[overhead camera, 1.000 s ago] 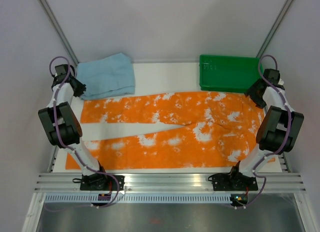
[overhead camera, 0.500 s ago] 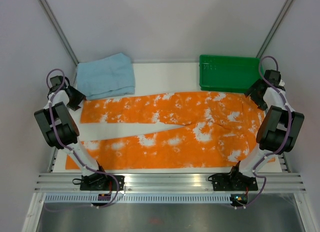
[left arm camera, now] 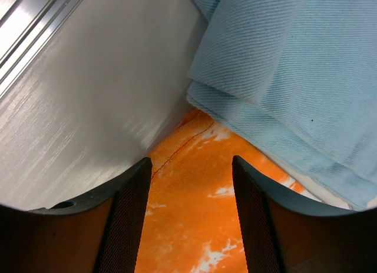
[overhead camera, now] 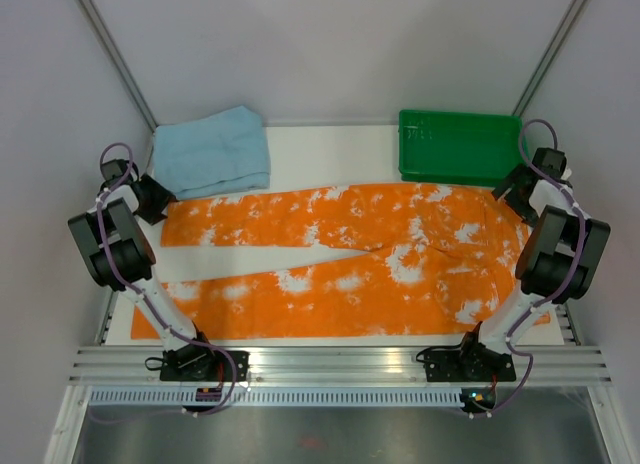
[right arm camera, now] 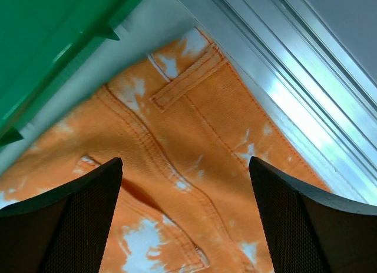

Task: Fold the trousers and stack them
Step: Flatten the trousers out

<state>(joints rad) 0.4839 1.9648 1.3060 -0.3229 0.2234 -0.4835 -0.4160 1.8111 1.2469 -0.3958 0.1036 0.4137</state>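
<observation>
One pair of trousers (overhead camera: pixel 340 259) is lying flat, spanning left to right. The left gripper (left arm camera: pixel 191 167) is hanging at the far-left hem, jaws parted, holding nothing. The right gripper (right arm camera: pixel 185 167) is gaping wide over the far-right waistband, empty. One blue cloth (overhead camera: pixel 212 151) and one green tray (overhead camera: pixel 455 144) are sitting beyond.

Orange white-blotched trousers (overhead camera: pixel 400 274), pale-blue cloth (overhead camera: pixel 212 154), green tray (overhead camera: pixel 455 149)

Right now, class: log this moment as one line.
orange tie-dye fabric trousers: spread flat, unfolded | left gripper: open over hem | right gripper: open over waistband
</observation>
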